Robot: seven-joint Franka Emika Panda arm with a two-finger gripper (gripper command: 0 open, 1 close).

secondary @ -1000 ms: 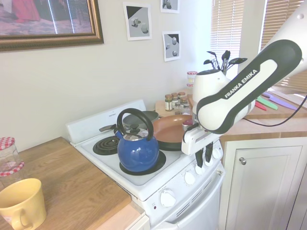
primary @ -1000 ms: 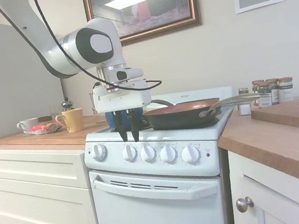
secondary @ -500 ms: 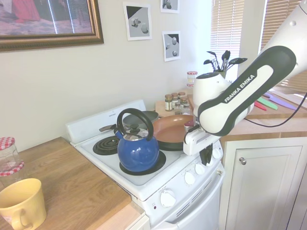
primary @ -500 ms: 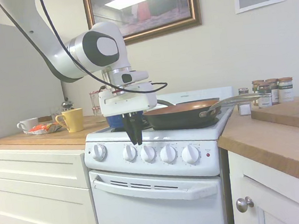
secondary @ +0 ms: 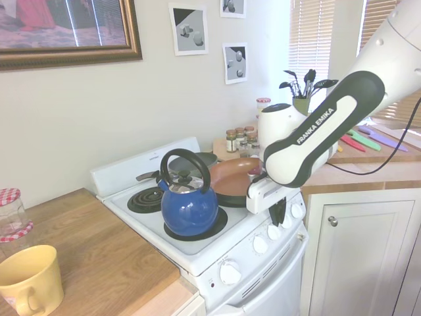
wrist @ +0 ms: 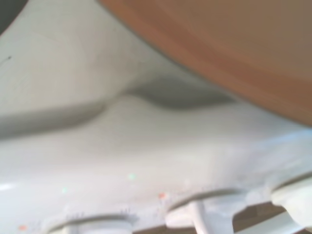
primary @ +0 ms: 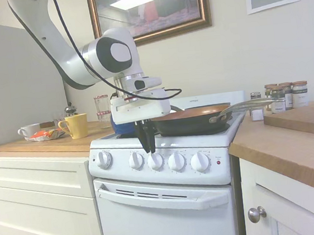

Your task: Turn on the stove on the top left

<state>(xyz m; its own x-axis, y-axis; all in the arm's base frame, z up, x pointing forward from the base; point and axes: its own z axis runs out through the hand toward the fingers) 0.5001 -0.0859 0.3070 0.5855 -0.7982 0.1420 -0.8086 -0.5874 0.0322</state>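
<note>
First exterior view: the stove [primary: 171, 194] sits between white cabinet drawers [primary: 40, 208] and a wood counter [primary: 295, 148]. The gripper [primary: 147, 146] hangs fingers-down at the stove's front edge, fingers nearly together, holding nothing, tips just above the gap between second and third knobs [primary: 155, 161]. A copper pan [primary: 194, 119] is on the stove. Second exterior view: the stove [secondary: 197, 253] carries a blue kettle [secondary: 189, 205] on its front burner, pan [secondary: 231, 179] behind the gripper [secondary: 278, 214], fingers narrow. Wrist view: blurred white stove [wrist: 146, 161] top with knobs at its edge, pan [wrist: 234, 44] above.
</note>
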